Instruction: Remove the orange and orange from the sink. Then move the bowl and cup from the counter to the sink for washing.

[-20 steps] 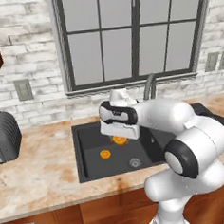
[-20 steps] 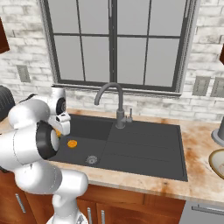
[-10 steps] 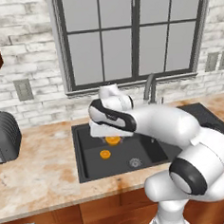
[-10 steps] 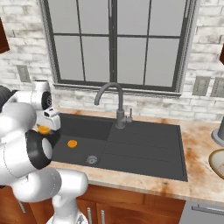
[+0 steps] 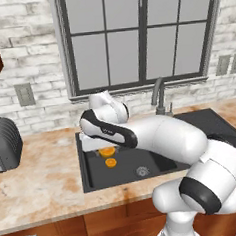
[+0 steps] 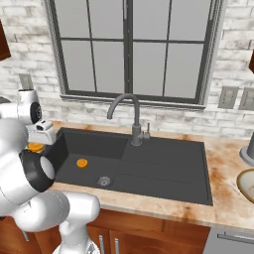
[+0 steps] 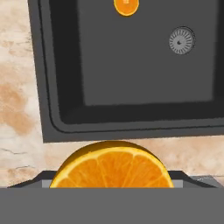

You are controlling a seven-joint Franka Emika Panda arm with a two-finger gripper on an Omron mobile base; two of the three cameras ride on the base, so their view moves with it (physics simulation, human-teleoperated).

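The sink (image 6: 163, 168) is a matte black rectangular basin with a ribbed drainboard, a round metal drain (image 7: 181, 40) and a dark curved faucet (image 6: 130, 111), sunk in a beige stone bench (image 5: 40, 184) veined with rust. My white arm reaches forward and bends down over the sink's left rim. My end effector (image 5: 106, 150) points down there, jaws set wide and clamped on one orange (image 7: 113, 165). In the hand view that fruit shows a cut face: bright segments with a paler rind line, a half-disc between my fingers, held over the bench strip just outside the basin's edge. The other orange (image 6: 82, 162) is a small round slice-like piece, paler at the centre, lying on the basin floor near the left wall, apart from the drain. At the bench's far right edge part of the cream bowl (image 6: 246, 184) shows.
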